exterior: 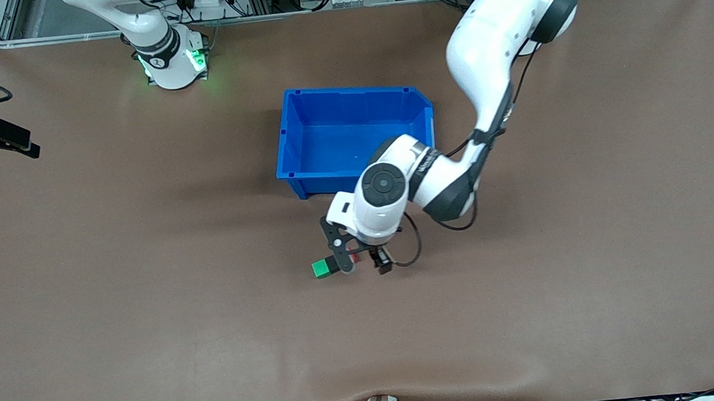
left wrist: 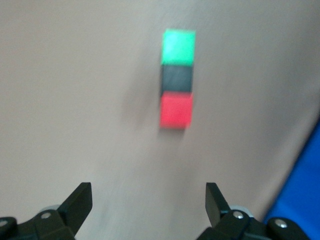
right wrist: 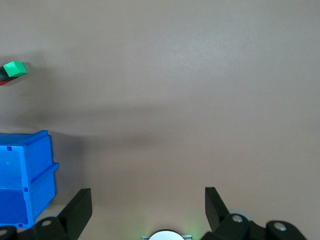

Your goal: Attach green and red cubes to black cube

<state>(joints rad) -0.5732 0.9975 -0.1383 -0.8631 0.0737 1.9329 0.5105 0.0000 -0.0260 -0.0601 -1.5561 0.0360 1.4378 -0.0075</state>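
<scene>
The green cube [left wrist: 178, 46], the black cube [left wrist: 177, 79] and the red cube [left wrist: 176, 111] lie in one straight row on the table, touching, with the black one in the middle. In the front view the green cube [exterior: 322, 267] shows and a sliver of the red cube [exterior: 355, 257]; the black one is partly hidden by a finger. My left gripper [exterior: 362, 261] is open and empty over the red end of the row; in its wrist view [left wrist: 147, 200] the cubes lie ahead of the fingertips, not between them. My right gripper [right wrist: 147, 200] is open and empty, waiting at the right arm's end of the table [exterior: 0, 142].
An empty blue bin [exterior: 299, 134] stands on the brown table farther from the front camera than the cubes; the left arm's wrist hangs over its near corner. The bin [right wrist: 25, 180] and the green cube [right wrist: 15, 68] also show in the right wrist view.
</scene>
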